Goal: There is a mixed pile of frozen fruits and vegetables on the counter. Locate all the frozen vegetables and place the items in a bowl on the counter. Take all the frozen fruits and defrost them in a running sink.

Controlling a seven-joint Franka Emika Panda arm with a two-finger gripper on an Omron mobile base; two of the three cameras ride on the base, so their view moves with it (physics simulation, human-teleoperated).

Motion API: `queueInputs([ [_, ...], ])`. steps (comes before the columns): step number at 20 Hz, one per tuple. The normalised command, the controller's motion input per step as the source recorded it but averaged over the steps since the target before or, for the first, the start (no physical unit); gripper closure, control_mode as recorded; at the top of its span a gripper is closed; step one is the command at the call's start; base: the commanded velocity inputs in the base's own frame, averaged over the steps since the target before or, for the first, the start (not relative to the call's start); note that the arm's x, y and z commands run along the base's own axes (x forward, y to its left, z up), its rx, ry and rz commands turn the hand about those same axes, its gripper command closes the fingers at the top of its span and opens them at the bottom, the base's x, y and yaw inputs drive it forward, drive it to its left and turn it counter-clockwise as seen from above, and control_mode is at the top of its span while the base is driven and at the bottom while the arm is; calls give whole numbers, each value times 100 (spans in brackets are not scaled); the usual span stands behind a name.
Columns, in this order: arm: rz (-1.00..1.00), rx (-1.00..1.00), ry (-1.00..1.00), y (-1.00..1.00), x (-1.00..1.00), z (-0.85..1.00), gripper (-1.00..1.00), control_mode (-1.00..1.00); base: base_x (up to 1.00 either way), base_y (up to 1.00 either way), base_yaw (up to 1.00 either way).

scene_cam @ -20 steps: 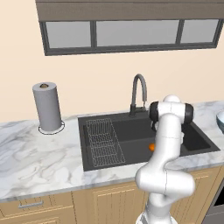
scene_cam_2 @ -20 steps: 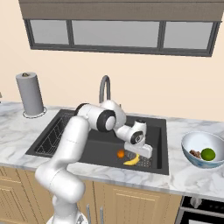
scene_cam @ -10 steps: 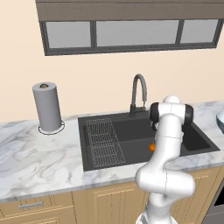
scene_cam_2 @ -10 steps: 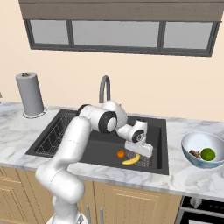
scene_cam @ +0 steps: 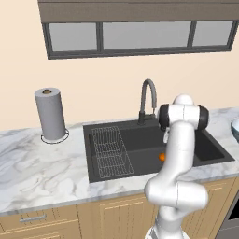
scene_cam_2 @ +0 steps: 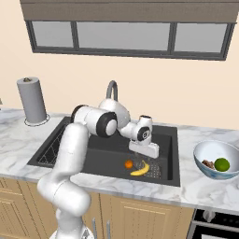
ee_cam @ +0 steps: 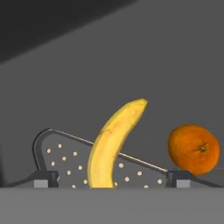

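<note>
At the far left of the marble surface (scene_cam_2: 18,135) stands a grey paper towel roll (scene_cam_2: 32,100), upright near the back edge. To its right is the black sink (scene_cam_2: 170,154), with a wire rack (scene_cam: 109,151) along its left side and a dark gooseneck faucet (scene_cam: 148,100) at its back edge.

The white arm reaches down into the basin, and the claw (scene_cam_2: 144,164) hangs low over the right front part of the sink floor. Its jaws are spread wide with nothing between them. In the hand view the two dark fingertips (ee_cam: 43,179) sit far apart at the bottom, and the banana (ee_cam: 113,144) lies on the sink floor just beyond the gap between them, partly across the perforated drain grid (ee_cam: 65,159). The claw is not touching the fruit.

The small orange (scene_cam_2: 128,164) rests on the basin floor just to the left of the banana in the right base view, close to it but apart.

Further right, on the surface past the sink's right edge, is the pale blue-grey bowl (scene_cam_2: 205,151). It holds the green ball (scene_cam_2: 222,164) and, beside it, the brown lump (scene_cam_2: 208,164).
</note>
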Motion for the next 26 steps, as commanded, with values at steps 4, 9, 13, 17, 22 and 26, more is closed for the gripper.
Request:
queueInputs([
  [4,-3,0,-5,31,-41,93,-100,-100,0,0,0],
  [9,3,0,0,30,-26,100,-100,-100,0,0,0],
  [13,2,-6,-16,31,-36,96,-100,-100,0,0,0],
  [17,0,-3,-9,25,-33,100,-100,-100,0,0,0],
  [22,2,0,-8,14,-50,96,-100,-100,0,0,0],
  [26,11,-3,-9,28,-44,98,-100,-100,0,0,0],
])
